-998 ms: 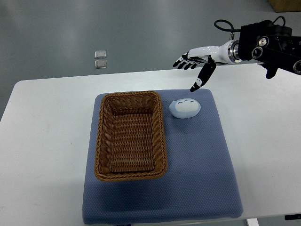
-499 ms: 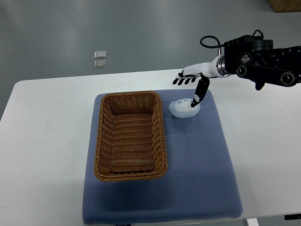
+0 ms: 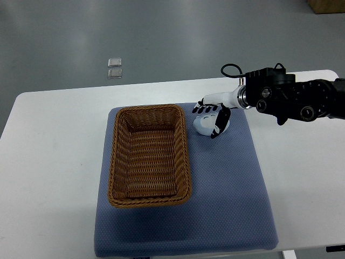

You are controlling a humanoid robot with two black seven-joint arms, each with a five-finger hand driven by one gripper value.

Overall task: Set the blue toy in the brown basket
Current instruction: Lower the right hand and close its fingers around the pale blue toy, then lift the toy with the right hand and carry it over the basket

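Note:
The blue toy [image 3: 205,124], a pale blue rounded lump, lies on the blue mat [image 3: 226,189] just right of the brown wicker basket [image 3: 149,155]. My right hand [image 3: 212,117] has come in from the right and sits over the toy. Its fingers [image 3: 205,109] are spread across the toy's far side and its thumb [image 3: 220,123] reaches down the right side, touching it. The hand covers much of the toy's top. The toy still rests on the mat. Nothing is in the basket. The left arm does not show.
The mat lies on a white table [image 3: 48,162]. Beyond the table's far edge, two small square plates [image 3: 115,67] lie on the grey floor. A brown box corner [image 3: 326,5] shows at the top right.
The right hand has moved down and left from above the table's far edge onto the toy, its fingers still open and spread. The toy and basket have not moved.

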